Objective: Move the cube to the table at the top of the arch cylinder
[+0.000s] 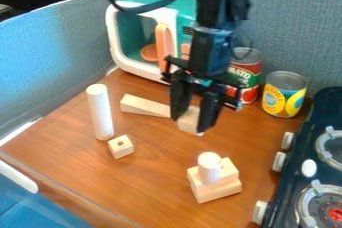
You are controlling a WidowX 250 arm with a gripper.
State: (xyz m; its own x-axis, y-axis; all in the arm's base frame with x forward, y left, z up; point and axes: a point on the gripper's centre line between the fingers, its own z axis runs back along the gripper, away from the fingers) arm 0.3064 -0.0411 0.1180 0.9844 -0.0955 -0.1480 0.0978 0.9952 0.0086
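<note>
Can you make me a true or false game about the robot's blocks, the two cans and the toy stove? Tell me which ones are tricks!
1. The tall white cylinder is standing up. True.
2. The little cube with a hole is on the toy stove. False: it is on the table, beside the bottom of the tall white cylinder.
3. The gripper has a pale block between its fingers. True.
4. The short white cylinder is lying on its side. False: it stands upright on the stacked wooden blocks.
5. The can with yellow on it is inside the toy microwave. False: it stands on the table, beside the red and green can.
</note>
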